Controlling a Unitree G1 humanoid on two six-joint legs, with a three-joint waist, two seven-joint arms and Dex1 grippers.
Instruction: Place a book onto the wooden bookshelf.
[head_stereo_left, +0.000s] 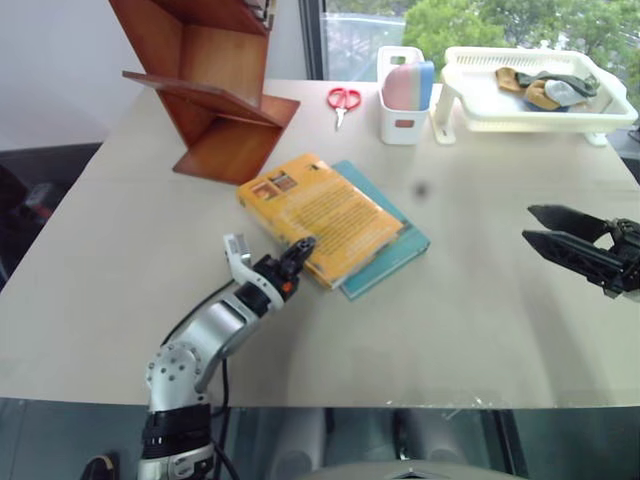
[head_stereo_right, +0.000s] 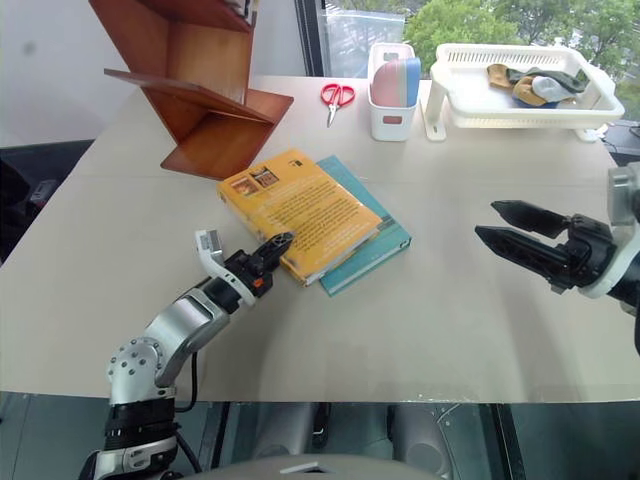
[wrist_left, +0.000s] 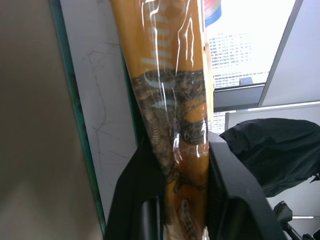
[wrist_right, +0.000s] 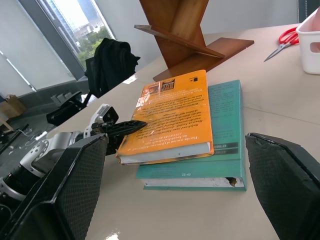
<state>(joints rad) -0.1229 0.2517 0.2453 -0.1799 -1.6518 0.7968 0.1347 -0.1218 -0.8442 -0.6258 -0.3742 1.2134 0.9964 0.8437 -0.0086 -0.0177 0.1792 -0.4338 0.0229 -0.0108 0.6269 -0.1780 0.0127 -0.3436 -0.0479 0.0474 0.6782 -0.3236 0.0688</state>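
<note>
The book (head_stereo_left: 318, 214), thick and yellow-orange, lies flat on the table (head_stereo_left: 480, 320) on top of a thinner teal book (head_stereo_left: 392, 247), the two stacked at an angle near the table's middle. The left end effector (head_stereo_left: 300, 250) is at the book's near corner, and its two black fingers (wrist_left: 227, 190) are clamped on the book's edge, one on each side, as the left wrist view shows from close up; the book still rests on the teal one. The right end effector (head_stereo_right: 500, 228) hangs above the table well to the right of the books, its fingers spread wide with nothing between them, pointing toward the stack. The bookshelf (head_stereo_left: 215, 95), reddish-brown with slanted boards and a flat base panel, stands at the far left of the table, beyond the books and apart from them. Red-handled scissors (head_stereo_left: 343, 100) lie on the table to the right of the shelf, near a white bin (head_stereo_left: 402, 110) that holds pink and blue items. Beside the bin stands a white rack (head_stereo_left: 530, 100) with a few small things in it.
</note>
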